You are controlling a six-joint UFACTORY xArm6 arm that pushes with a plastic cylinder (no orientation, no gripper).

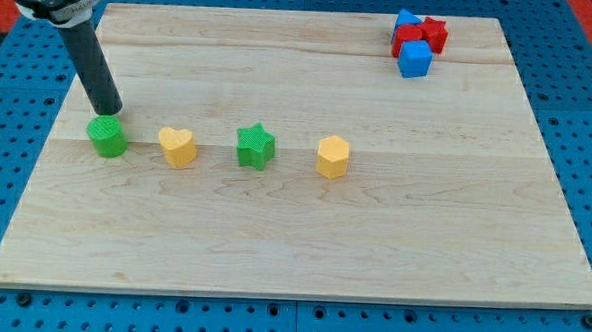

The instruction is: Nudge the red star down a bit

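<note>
The red star (437, 33) sits near the view's top right of the wooden board (293, 236), in a tight cluster with a red block (406, 38), a blue block (408, 19) above and a blue cube (415, 59) below. My tip (108, 112) is at the far left of the board, just above the green cylinder (107, 137), far from the red star.
A row of blocks runs across the middle: a yellow heart (178, 146), a green star (256, 146) and a yellow hexagon (332, 157). The board lies on a blue perforated table (588, 119).
</note>
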